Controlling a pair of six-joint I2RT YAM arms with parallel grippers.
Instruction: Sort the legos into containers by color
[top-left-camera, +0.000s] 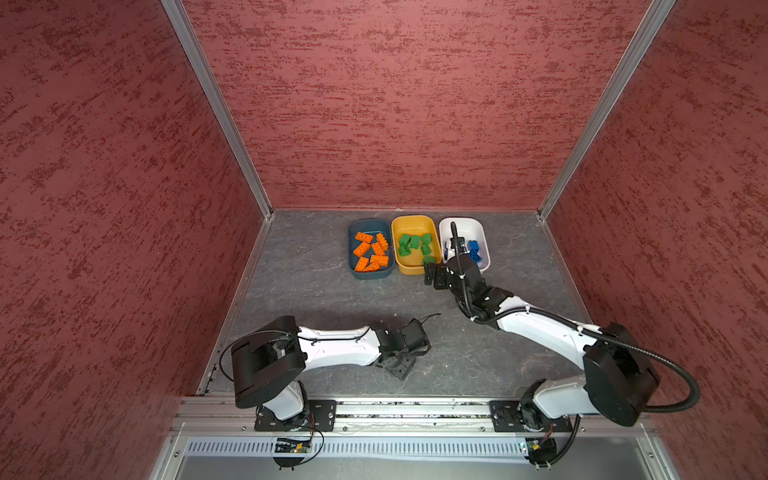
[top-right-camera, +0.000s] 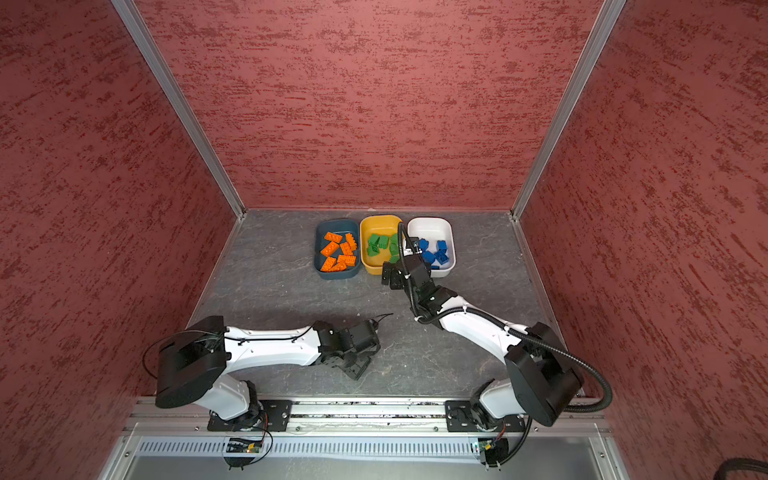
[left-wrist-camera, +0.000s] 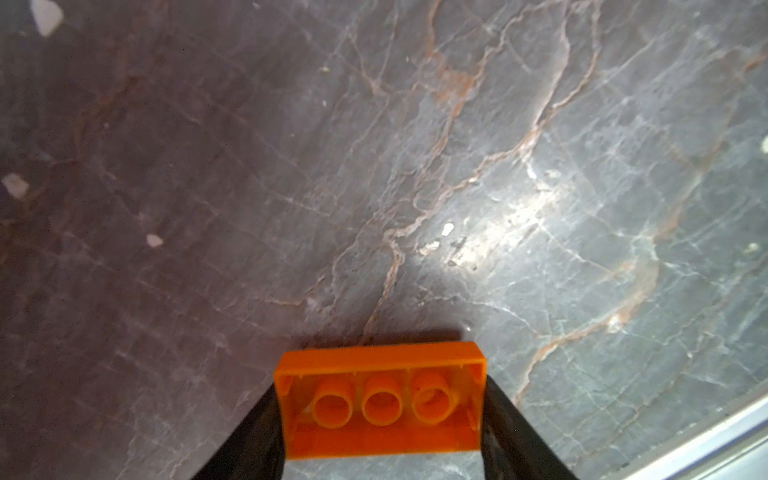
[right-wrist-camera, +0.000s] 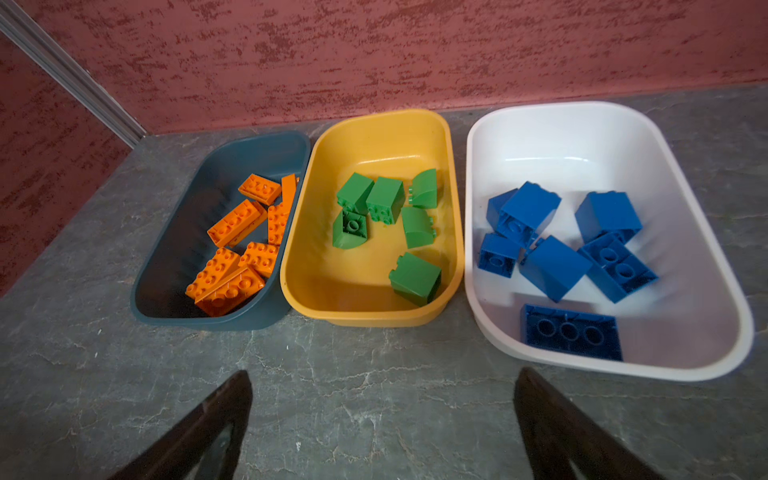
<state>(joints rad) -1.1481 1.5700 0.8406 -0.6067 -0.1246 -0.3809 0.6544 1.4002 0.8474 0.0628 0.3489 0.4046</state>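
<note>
The orange brick (left-wrist-camera: 380, 401) is gripped at its short ends by the left gripper (left-wrist-camera: 381, 419), hollow underside toward the camera, long axis finger to finger, over the table (left-wrist-camera: 374, 166). The right gripper (right-wrist-camera: 384, 374) stands wide before the yellow tub (right-wrist-camera: 370, 318).

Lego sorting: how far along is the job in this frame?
Nearly done. Orange legos lie in the teal tub, green legos in the yellow tub, blue legos in the white tub. In hand: the left gripper is closed on one orange brick. Remaining: carry it to the teal tub. No other loose brick shows; the right gripper is open and empty.
</note>
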